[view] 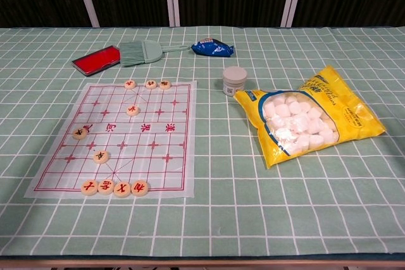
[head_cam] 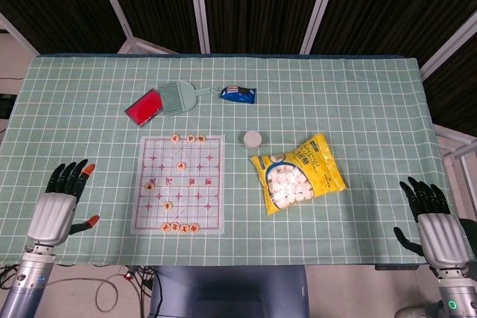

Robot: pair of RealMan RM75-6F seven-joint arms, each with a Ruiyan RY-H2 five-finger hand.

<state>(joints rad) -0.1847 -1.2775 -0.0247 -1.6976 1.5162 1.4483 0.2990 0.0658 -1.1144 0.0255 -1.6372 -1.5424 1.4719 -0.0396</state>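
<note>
In the head view the left hand shows at the lower left with its arm cut off by the bottom edge; the right hand at the lower right likewise; neither appears in the chest view; the marks on the chess pieces and the print on the blue packet are too small to read.
</note>
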